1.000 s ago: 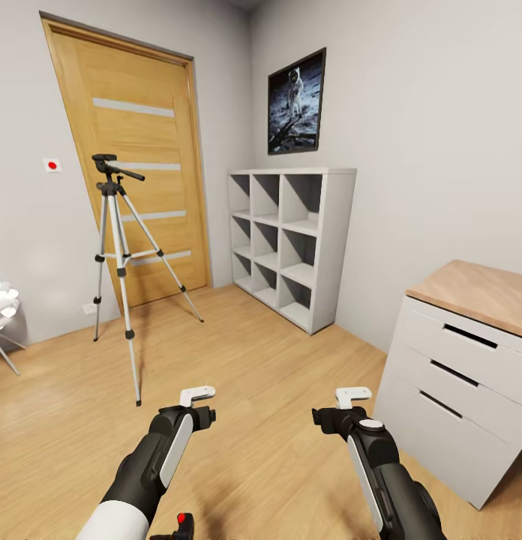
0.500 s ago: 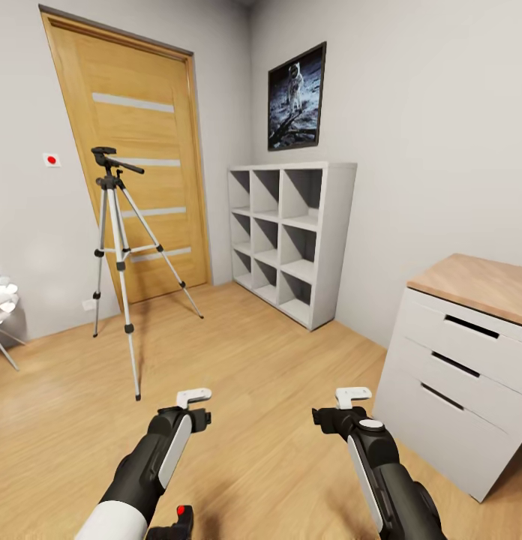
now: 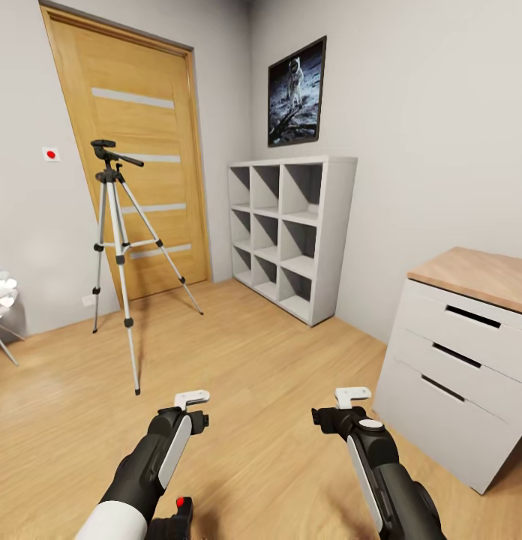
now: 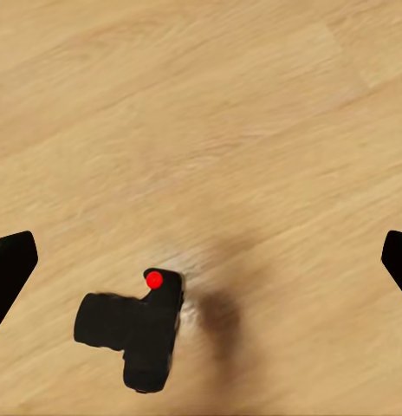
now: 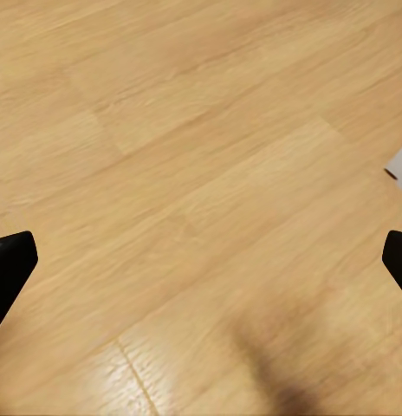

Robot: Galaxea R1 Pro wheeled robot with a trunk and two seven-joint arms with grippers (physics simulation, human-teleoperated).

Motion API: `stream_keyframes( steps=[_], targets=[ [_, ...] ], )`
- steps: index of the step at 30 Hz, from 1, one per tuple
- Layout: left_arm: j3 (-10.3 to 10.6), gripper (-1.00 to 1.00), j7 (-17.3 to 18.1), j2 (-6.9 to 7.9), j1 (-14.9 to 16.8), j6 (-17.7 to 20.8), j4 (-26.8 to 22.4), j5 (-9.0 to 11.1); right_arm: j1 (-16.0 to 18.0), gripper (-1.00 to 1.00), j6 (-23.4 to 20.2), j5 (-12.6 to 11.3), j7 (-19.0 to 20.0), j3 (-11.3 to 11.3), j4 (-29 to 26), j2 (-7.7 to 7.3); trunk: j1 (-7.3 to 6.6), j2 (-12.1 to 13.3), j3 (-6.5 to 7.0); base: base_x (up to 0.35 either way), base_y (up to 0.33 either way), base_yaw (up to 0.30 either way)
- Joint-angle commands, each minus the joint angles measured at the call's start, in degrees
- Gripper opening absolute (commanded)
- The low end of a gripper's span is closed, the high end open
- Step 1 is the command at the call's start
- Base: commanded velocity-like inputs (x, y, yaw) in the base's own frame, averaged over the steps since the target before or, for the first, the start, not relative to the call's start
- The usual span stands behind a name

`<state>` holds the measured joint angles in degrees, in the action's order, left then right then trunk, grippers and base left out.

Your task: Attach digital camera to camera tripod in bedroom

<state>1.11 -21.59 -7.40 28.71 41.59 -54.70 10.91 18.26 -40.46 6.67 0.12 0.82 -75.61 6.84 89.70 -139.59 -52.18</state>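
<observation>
My left gripper [image 3: 192, 398] and right gripper [image 3: 352, 393] hung out in front of me over the wood floor [image 3: 276, 375], both empty. In each wrist view the black fingertips sat far apart at the frame edges with nothing between them, so both sets of jaws were spread wide, released.

The digital camera [image 4: 136, 328] lay on the floor under my left arm, nearer me than the left gripper; in the head view it peeked in at the bottom edge [image 3: 176, 517]. Its red spot faced up and the stubby lens stuck out sideways. Not touched by either gripper.

The camera tripod [image 3: 118, 247] stood upright, legs splayed, well apart from the digital camera, across the floor in front of the wooden door [image 3: 133, 150]. Its black head with the pan handle was bare. The white cube shelf [image 3: 291, 232] was beyond it along the other wall, and the drawer unit [image 3: 456, 375] stood off my right arm.

My judgement: the camera looked small, rigid and light, with a smooth plastic shell, likely slippery and easy to knock or spin on bare planks. Best hold seemed across the flat body, front to back, clear of the lens and leaving the base free for the tripod head. The tripod looked top-heavy and tippable, so seating should be gentle.
</observation>
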Motion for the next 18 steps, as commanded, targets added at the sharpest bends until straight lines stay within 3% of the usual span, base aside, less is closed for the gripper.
stream_keyframes(
  steps=[1, 9, 14, 18],
  targets=[
    [0.11, 1.00, -0.54, 0.02, 0.03, 0.15, -0.06, 0.60, 0.05, 1.00, -0.32, 0.45, 0.02, 0.06, -0.07, 0.01, 0.21, -0.44, -0.25, 0.000, 0.000, 0.000],
    [0.12, 1.00, -0.56, 0.02, 0.03, 0.16, -0.05, 0.60, 0.02, 1.00, -0.39, 0.46, 0.09, 0.13, -0.27, -0.21, 1.97, -3.65, -1.68, 0.000, 0.000, 0.000],
    [0.12, 1.00, -0.56, 0.02, 0.03, 0.16, -0.03, 0.60, 0.02, 1.00, -1.06, -0.19, 0.54, 0.43, -0.98, -0.30, 2.10, -3.72, -2.79, 0.000, 0.000, 0.000],
    [0.12, 1.00, -0.56, 0.02, 0.03, 0.16, 0.00, 0.60, 0.04, 1.00, -3.90, -2.75, 4.98, 0.41, -1.87, -0.38, 2.20, -3.77, -3.68, 0.000, 0.000, 0.000]
  ],
)
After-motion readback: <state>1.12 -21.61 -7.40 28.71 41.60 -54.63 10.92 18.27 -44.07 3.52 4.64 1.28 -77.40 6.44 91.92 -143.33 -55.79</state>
